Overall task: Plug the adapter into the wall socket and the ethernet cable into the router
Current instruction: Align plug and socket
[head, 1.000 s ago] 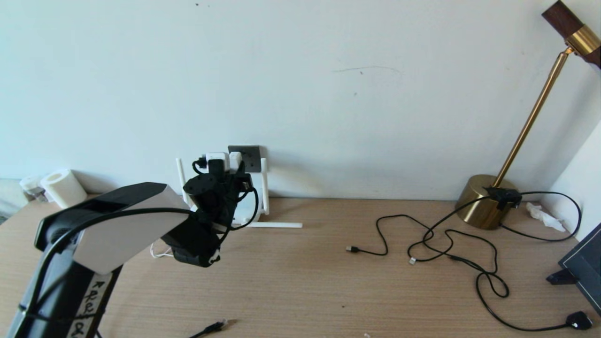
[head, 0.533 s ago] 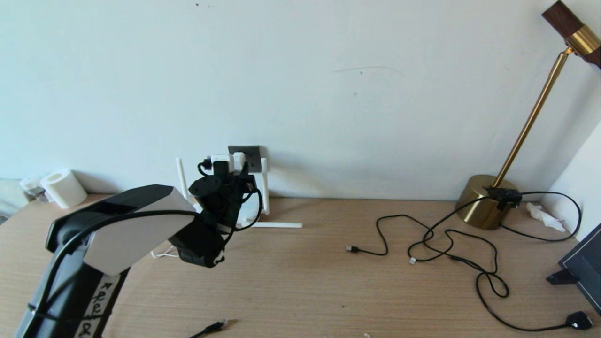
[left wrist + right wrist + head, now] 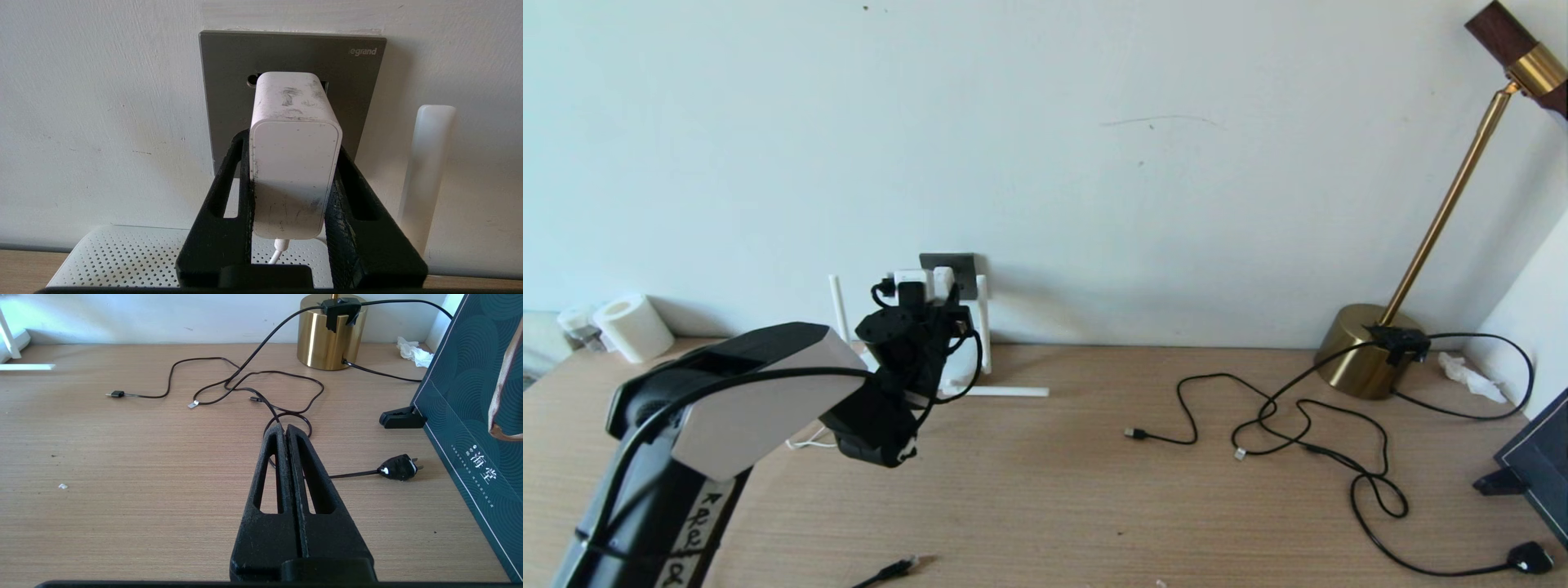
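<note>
My left gripper [image 3: 292,143] is shut on the white adapter [image 3: 295,163], one black finger on each side. The adapter's far end meets the pin holes of the dark grey wall socket [image 3: 229,77]; how deep it sits is hidden. In the head view the adapter [image 3: 913,282] is level with the wall socket [image 3: 960,273]. Its thin white cord [image 3: 278,252] hangs down over the white router [image 3: 122,261], whose antenna [image 3: 425,171] stands beside the socket. The black ethernet cable [image 3: 894,567] lies at the table's front edge. My right gripper [image 3: 286,430] is shut and empty, well above the table.
A brass lamp base [image 3: 1364,351] stands at the back right, with thin black cables [image 3: 1307,425] looping across the table. A black mains plug [image 3: 1531,558] lies front right beside a dark green box [image 3: 1539,465]. A paper roll [image 3: 629,327] sits back left.
My left arm has carried the adapter a little to the right and toward the wall, up to the socket. The right arm has stayed still.
</note>
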Controlling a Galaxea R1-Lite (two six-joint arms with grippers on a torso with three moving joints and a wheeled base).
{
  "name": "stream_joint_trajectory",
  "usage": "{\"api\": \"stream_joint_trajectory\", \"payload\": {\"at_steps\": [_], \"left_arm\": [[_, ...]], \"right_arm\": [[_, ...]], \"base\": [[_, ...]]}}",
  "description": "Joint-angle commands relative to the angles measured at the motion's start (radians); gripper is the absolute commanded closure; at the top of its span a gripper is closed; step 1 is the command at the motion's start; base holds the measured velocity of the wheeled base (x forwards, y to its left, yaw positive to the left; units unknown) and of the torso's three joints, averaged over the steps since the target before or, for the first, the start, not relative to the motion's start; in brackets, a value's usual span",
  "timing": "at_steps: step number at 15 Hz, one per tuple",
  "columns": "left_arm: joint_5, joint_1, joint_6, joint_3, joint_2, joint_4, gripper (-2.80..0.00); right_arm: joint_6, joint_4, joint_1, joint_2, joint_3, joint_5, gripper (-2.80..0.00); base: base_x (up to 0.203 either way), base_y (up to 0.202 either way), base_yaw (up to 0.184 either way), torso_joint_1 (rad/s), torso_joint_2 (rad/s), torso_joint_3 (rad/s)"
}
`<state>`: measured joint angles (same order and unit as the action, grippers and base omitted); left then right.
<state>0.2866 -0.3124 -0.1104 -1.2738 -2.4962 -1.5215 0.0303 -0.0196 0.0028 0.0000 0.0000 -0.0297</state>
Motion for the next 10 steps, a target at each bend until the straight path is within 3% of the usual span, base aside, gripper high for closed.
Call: {"api": "stream_joint_trajectory", "payload": {"at_steps": [1,10], "left_arm": [[0.002,0.001,0.006,0.002,0.002,-0.009,0.00],[0.002,0.012,0.011,0.027,0.007,-0.009,0.00]], "right_arm": [[0.000,0.000,0.000,0.000,0.000,-0.001,0.00],[0.000,0.000,0.000,0.002,0.000,0.000,0.00]], "base": [[0.000,0.000,0.000,0.000,0.00,0.000],[0.000,0.000,0.000,0.000,0.00,0.000]]}}
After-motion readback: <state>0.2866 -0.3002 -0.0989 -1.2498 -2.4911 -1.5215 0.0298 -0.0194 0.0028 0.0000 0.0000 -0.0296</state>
